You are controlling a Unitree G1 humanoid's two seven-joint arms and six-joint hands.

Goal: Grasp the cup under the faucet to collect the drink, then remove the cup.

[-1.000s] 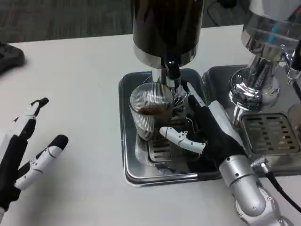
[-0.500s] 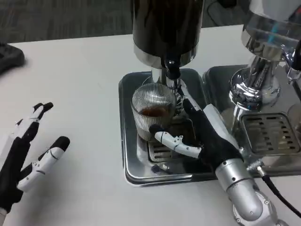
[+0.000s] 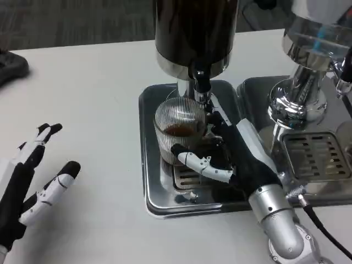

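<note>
Right hand (image 3: 234, 154) wraps the ribbed glass cup (image 3: 179, 135), part full, under the faucet (image 3: 201, 88) on the drip tray (image 3: 151, 187). Loose grip risks tipping on removal. Left hand (image 3: 30, 179) spread idle above the tabletop (image 3: 93, 82).

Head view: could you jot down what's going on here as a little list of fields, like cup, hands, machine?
cup: ribbed glass cup holding a little brown drink, standing on the metal drip tray
faucet: spout of the dark dispenser, just above the cup's right rim
right hand: right hand wrapped round the cup's right side, fingers across its front
left hand: left hand open above the white table, holding nothing
</note>
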